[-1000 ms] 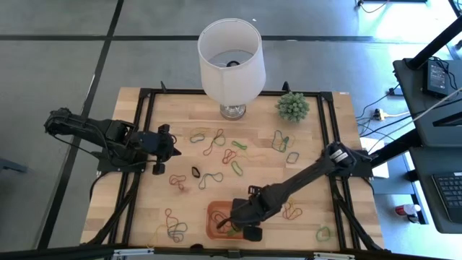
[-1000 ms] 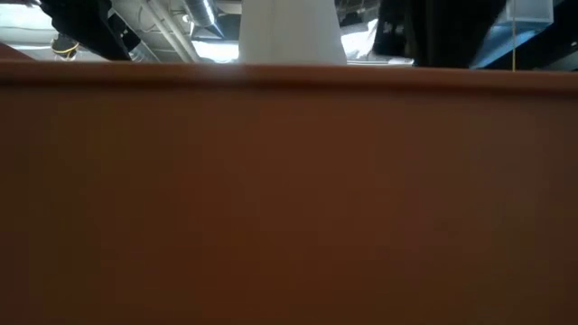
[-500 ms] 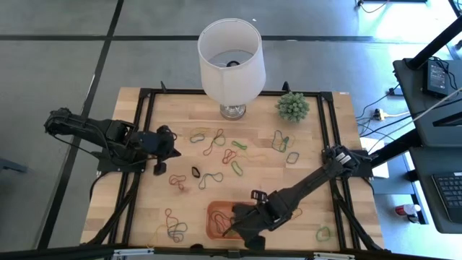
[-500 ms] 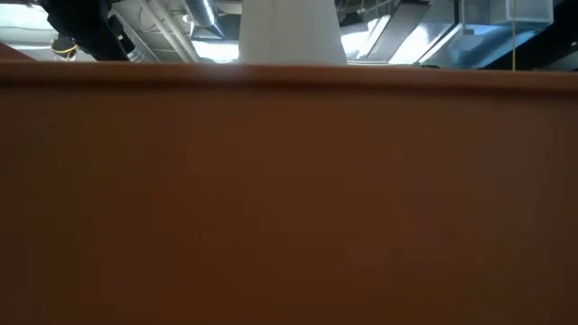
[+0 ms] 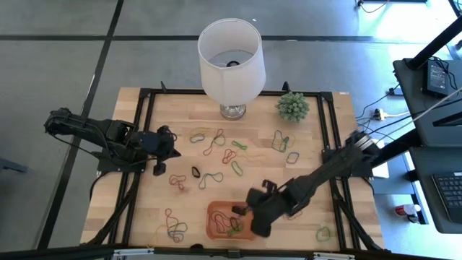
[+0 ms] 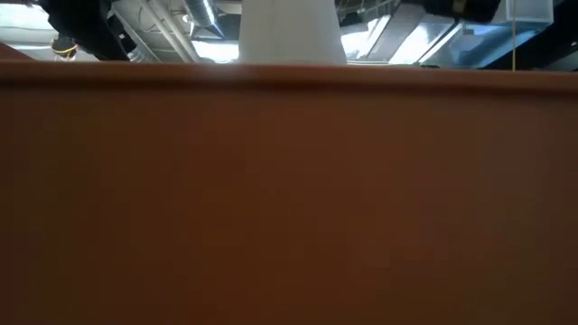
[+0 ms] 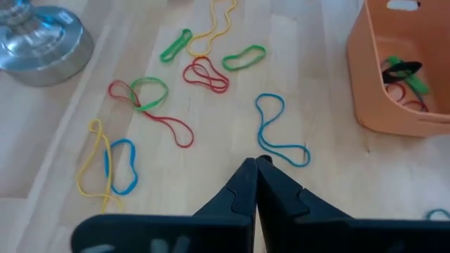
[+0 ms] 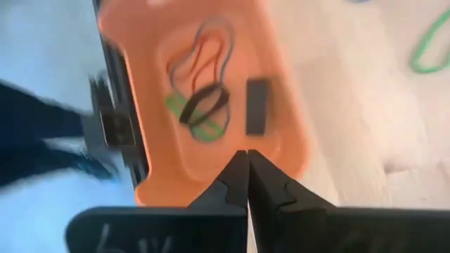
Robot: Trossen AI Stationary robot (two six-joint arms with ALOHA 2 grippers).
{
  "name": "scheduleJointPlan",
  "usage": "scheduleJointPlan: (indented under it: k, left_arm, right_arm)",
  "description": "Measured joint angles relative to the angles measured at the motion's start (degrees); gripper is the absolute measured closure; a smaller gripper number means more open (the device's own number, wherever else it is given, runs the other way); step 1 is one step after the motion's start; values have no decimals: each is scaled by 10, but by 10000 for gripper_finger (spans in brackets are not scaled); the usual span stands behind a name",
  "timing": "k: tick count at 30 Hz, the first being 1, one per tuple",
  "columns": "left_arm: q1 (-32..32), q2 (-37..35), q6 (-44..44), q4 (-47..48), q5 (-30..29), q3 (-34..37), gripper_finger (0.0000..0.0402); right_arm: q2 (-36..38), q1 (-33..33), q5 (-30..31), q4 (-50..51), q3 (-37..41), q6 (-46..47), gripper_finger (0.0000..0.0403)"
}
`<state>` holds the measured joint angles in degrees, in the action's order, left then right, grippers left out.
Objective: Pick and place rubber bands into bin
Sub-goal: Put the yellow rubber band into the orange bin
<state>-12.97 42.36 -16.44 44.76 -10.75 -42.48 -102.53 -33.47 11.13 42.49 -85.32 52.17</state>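
Over the front edge of the table (image 5: 310, 148), the right gripper (image 5: 249, 214) hangs above the bin (image 5: 216, 224). From its own wrist camera its two dark fingers (image 8: 239, 184) are pressed together tip to tip, clenched on nothing that shows. The left gripper (image 5: 172, 150) waits at the table's left side, fingers (image 7: 247, 184) likewise closed and empty, tips pointing toward a twisted blue band (image 7: 275, 133).

Bin: small, shallow, orange, rounded corners, sitting at the front edge of the table just left of centre. Inside lie a black loop (image 8: 205, 102) over a green one (image 8: 204, 125), with a thin red and dark band (image 8: 202, 57) beside them.

Many more rubber bands (image 5: 216, 155) are scattered on the wood in red, green, yellow, blue and black: a cluster mid-table, one at the front left corner, a green one near the front right corner.

White lamp (image 5: 230, 58) and small green plant (image 5: 292, 106) stand along the far edge. No readable writing anywhere.
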Motion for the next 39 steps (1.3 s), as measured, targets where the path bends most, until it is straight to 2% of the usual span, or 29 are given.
scheduleJointPlan:
  k: [5, 8, 12, 16, 19, 23, 31, 39]
  left_arm:
    - [0, 0, 40, 0, -19, 0, 396]
    - [5, 6, 28, 0, -46, 0, 388]
    - [33, 33, 18, 4, -45, 0, 356]
    - [85, 84, -27, 3, -63, 0, 310]
    - [132, 133, -40, 2, -44, 0, 284]
    - [195, 203, -47, -1, 0, 0, 269]
    - [315, 333, -50, -10, 31, 0, 271]
    - [378, 419, -7, -99, 37, 0, 273]
  right_arm:
    - [117, 11, 50, -134, 165, 40, 402]
    - [183, 12, 85, -199, 247, 62, 402]
    - [248, 14, 122, -240, 335, 90, 402]
    - [296, 30, 125, -263, 398, 91, 402]
    - [322, 47, 125, -270, 430, 80, 402]
    - [348, 65, 120, -278, 459, 36, 403]
    - [391, 90, 100, -282, 487, -58, 403]
    - [421, 107, 65, -280, 509, -90, 403]
